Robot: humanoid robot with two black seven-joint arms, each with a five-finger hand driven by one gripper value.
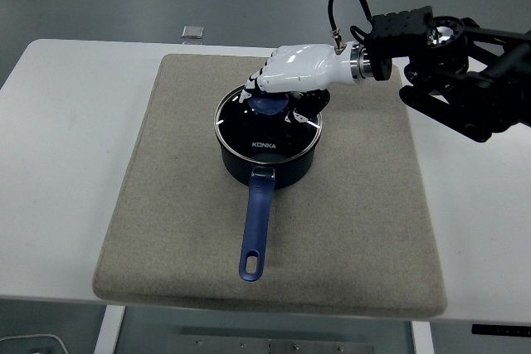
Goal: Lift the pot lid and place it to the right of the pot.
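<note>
A dark blue pot (267, 162) with a long blue handle (255, 230) stands in the middle of the beige mat (166, 205). Its glass lid (264, 130) with a blue knob (267, 104) still rests on the pot. My right hand (278, 89), white with black finger joints, reaches in from the right and has its fingers curled around the knob. The thumb side is partly hidden behind the lid's reflections. The handle points toward the near edge, slanted a little left.
The white table (58, 163) carries the mat. A small grey block (192, 32) lies at the far edge. The black right arm (465, 80) hangs over the mat's right back corner. Bare mat lies right of the pot.
</note>
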